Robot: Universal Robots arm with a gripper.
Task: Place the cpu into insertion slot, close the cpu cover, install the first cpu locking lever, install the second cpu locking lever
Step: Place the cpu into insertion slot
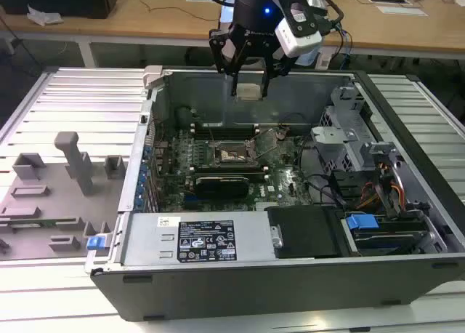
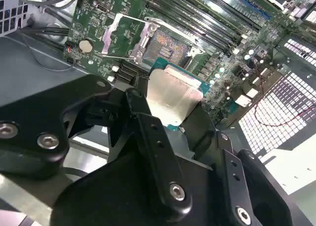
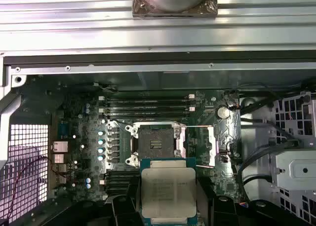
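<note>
The gripper (image 1: pixel 251 90) hangs high over the slot (image 1: pixel 234 155), well apart from it. Its fingers (image 2: pixel 148 132) are closed on the cpu (image 1: pixel 249 93) — they clamp it by two opposite edges, flat, with the metal top turned up toward the wrist. In the second wrist view the cpu (image 2: pixel 175 95) shows as a pale silver square with a thin blue-green rim (the same rim shows in the first wrist view), held between the black fingers. The slot (image 2: pixel 165 48) lies beyond it on the green board (image 2: pixel 89 18). In the first wrist view the cpu (image 3: pixel 168 189) sits roughly in line with the slot (image 3: pixel 154 143), offset toward the lower bank of memory slots. The slot's contact field is bare and glinting inside its dark frame. The cover (image 3: pixel 213 146) is swung open — it lies folded back on the side of the slot that faces the coin cell (image 3: pixel 223 111). The second wrist view likewise shows the cover (image 2: pixel 114 36) between the slot and the coin cell (image 2: pixel 86 46). The board lies on the floor of an open case (image 1: pixel 290 275), with the slot near the board's middle. A drive cage (image 1: pixel 341 140) stands to the exterior view's right of the slot. The case rests on a ribbed metal table (image 1: pixel 73 100).
</note>
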